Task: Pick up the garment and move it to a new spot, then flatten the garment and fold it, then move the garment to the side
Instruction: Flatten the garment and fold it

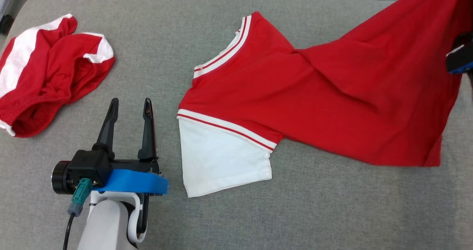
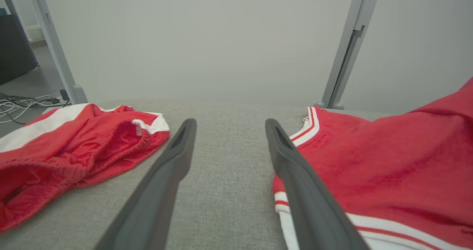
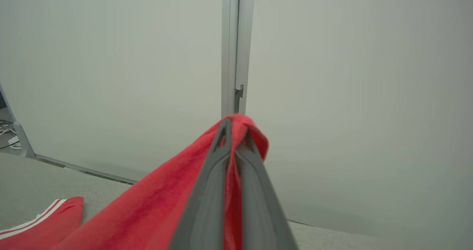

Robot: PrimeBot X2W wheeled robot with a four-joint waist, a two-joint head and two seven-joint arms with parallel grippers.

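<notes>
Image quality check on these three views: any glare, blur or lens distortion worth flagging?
Head view: soft even light, no glare, faint shadows under the red shirt, grey surface weave sharp. Left wrist view: wide-angle lens splays the frame posts; left gripper softens towards the bottom edge. Right wrist view: right gripper, shut on the shirt, slightly soft up close; wall flat, no hotspots.

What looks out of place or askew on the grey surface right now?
The red shirt lies crooked and creased: the right pincer, shut on one end, holds that end lifted. A second red garment sits crumpled at the left.
</notes>
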